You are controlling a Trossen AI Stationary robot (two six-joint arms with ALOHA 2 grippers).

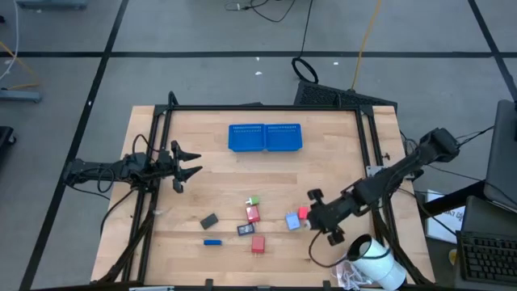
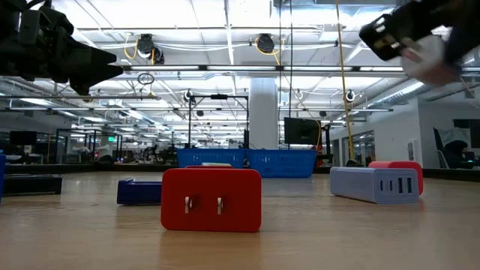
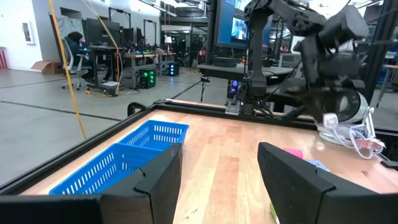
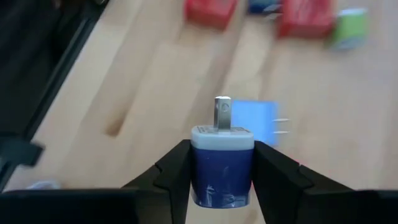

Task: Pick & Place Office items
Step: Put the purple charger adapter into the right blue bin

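Small charger-like office items lie scattered on the near half of the wooden table: a red block, another red one, a green-and-white piece, a dark piece, a dark grey one, a dark blue one, and a light blue one beside a red one. My right gripper hangs above the light blue one, shut on a dark blue plug. My left gripper waits open over the table's left side. My right gripper pinches the dark blue plug by its two opposite side walls, one finger on each. The plug's white end with a metal prong sticks out past the fingertips. It is lifted clear of the table, above the light blue piece.
A blue mesh two-part tray sits toward the table's far edge, and also shows in the left wrist view. A big white cylinder with cords lies at the near right corner. A black frame rims the table. Bare wood lies between tray and items.
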